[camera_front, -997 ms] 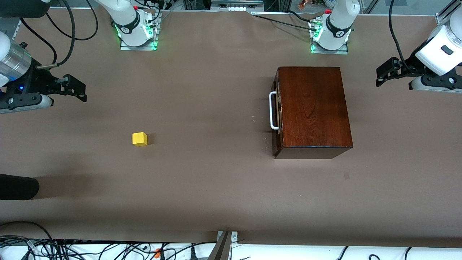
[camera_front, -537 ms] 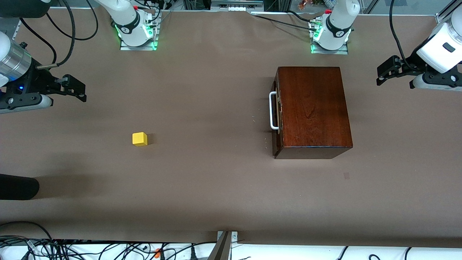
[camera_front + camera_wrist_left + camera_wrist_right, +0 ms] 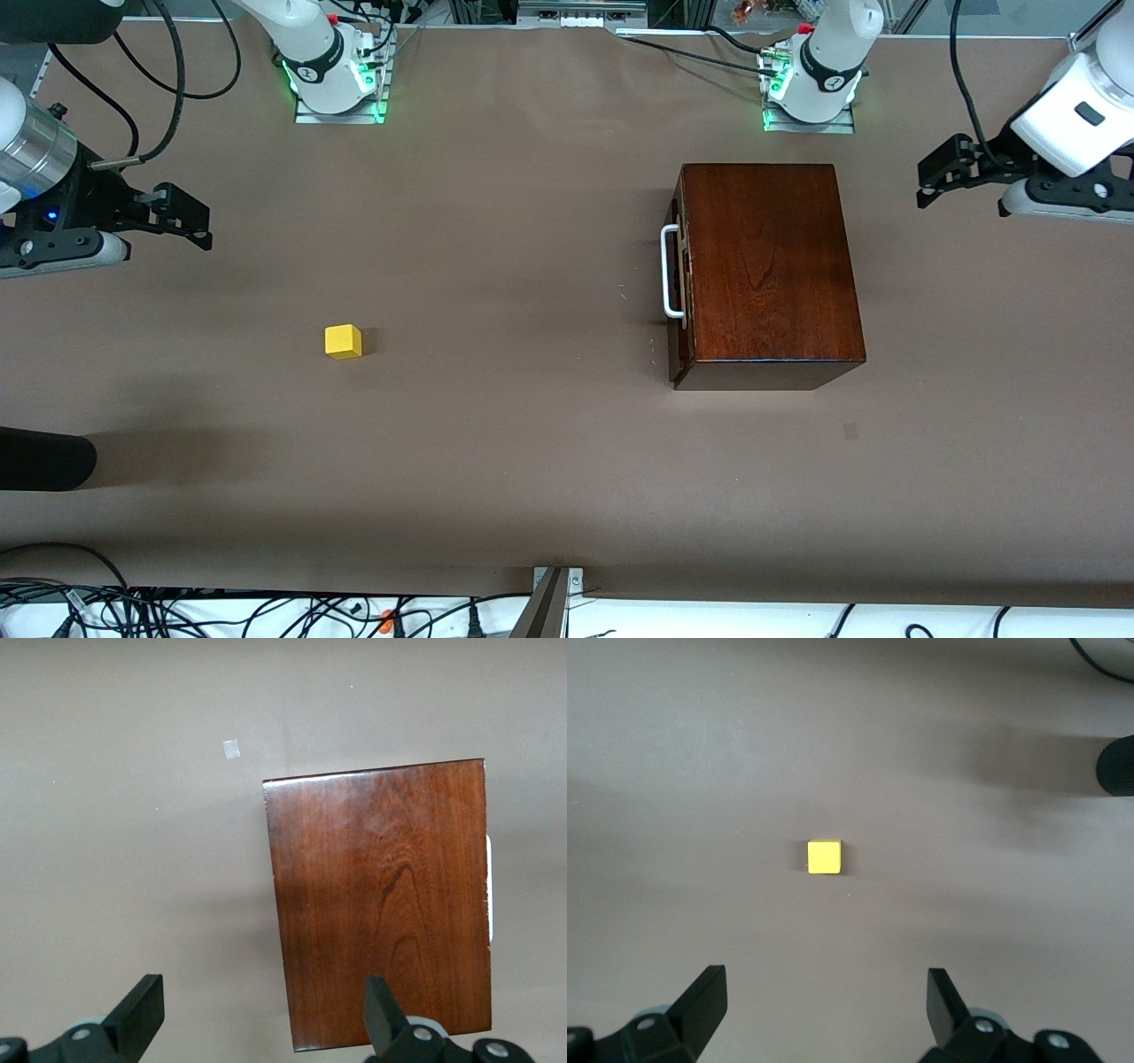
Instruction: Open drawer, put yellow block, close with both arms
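The glossy dark wooden box [image 3: 771, 266] stands toward the left arm's end of the table. Its drawer [image 3: 679, 283] is shut, and the white loop handle [image 3: 670, 271] faces the yellow block. The box also shows in the left wrist view [image 3: 385, 904]. The small yellow block [image 3: 343, 341] lies on the bare table toward the right arm's end, and shows in the right wrist view [image 3: 824, 857]. My left gripper [image 3: 937, 177] [image 3: 263, 1014] is open and empty, high over the table by the box's back. My right gripper [image 3: 190, 221] [image 3: 827, 1001] is open and empty, high over the table, apart from the block.
A black rounded object [image 3: 44, 459] juts in at the right arm's end, also in the right wrist view [image 3: 1116, 766]. A small pale patch [image 3: 850, 431] marks the table nearer the front camera than the box. Cables [image 3: 266, 611] run along the near edge.
My left gripper has shifted slightly toward the box and the robots' bases. The right arm, the block and the box have not moved.
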Robot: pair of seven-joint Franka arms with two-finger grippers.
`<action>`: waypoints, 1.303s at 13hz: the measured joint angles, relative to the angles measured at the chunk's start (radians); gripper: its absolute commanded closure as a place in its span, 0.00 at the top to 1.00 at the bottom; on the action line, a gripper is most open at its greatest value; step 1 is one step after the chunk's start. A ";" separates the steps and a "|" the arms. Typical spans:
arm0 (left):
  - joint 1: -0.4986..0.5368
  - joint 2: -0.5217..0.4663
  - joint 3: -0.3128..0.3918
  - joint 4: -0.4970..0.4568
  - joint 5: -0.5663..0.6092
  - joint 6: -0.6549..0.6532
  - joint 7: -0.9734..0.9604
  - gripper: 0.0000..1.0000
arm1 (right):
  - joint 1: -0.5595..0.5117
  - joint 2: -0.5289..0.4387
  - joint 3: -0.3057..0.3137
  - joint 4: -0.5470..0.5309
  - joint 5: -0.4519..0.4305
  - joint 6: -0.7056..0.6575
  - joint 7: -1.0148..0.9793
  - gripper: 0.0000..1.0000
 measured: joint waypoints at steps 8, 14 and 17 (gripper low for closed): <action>-0.016 0.045 -0.370 0.005 0.038 0.015 -0.451 1.00 | -0.001 0.000 -0.003 0.000 0.000 -0.008 0.000 1.00; -0.264 0.223 -0.490 0.005 0.239 0.084 -0.784 1.00 | -0.002 0.000 -0.005 0.000 0.000 -0.009 0.000 1.00; -0.325 0.346 -0.489 0.005 0.331 0.148 -0.819 1.00 | -0.003 0.000 -0.005 0.000 0.000 -0.010 0.000 1.00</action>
